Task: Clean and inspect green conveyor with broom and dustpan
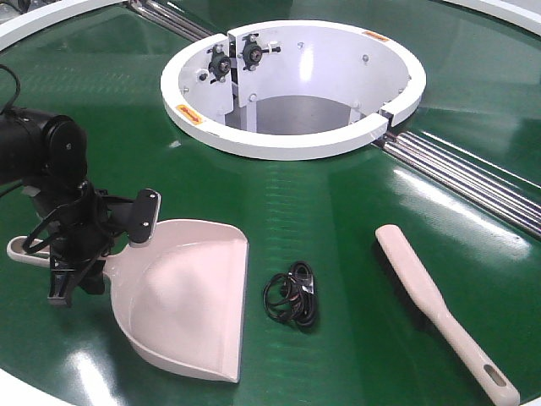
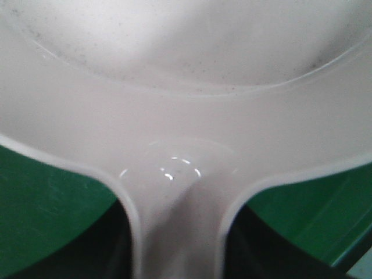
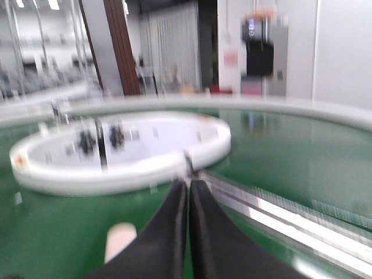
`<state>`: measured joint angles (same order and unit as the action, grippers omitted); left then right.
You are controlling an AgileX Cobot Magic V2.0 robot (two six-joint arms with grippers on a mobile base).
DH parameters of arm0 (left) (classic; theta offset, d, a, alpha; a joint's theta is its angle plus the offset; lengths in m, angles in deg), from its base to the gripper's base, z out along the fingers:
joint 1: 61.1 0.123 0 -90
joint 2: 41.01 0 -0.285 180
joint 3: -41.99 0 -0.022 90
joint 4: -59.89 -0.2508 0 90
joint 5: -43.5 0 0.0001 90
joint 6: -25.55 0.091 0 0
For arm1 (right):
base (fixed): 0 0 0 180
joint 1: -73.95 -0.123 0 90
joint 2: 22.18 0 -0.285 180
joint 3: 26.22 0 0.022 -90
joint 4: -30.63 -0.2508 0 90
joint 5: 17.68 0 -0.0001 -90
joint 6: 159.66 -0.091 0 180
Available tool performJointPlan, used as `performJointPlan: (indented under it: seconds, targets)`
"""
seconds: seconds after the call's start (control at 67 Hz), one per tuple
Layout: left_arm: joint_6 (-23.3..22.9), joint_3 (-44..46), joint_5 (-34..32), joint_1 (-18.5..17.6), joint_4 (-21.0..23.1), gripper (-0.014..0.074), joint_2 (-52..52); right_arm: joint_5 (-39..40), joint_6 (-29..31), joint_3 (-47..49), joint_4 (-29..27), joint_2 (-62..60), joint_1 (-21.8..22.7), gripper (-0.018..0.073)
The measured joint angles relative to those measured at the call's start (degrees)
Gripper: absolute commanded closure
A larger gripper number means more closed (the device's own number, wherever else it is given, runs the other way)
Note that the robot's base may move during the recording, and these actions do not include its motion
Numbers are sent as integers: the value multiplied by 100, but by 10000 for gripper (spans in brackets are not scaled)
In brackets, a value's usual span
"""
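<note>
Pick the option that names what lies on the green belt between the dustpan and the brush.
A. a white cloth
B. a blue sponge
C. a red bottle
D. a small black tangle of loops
D: the front view shows a small black tangle of loops on the glossy dark-green conveyor belt, apart from the wide pale beige-pink plastic dustpan and the long narrow beige-pink plastic brush on either side.
</note>
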<state>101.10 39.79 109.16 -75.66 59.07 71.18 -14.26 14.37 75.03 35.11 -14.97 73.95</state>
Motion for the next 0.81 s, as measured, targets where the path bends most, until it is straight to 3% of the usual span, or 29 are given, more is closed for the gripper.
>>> performJointPlan:
  seconds: [0.075, 0.179, 0.477, 0.805]
  targets:
    - [0, 0, 0, 0, 0, 604, 0, 262, -31, 77, 0, 0, 0, 569]
    - [0, 0, 0, 0, 0, 604, 0, -104, -57, 609, 0, 21, 0, 569]
    - [-6, 0, 0, 0, 0, 604, 0, -2572, -62, 2666, -200, 1696, 0, 569]
    - [-11, 0, 0, 0, 0, 604, 0, -3518, -30, 2911, -507, 3143, 0, 561]
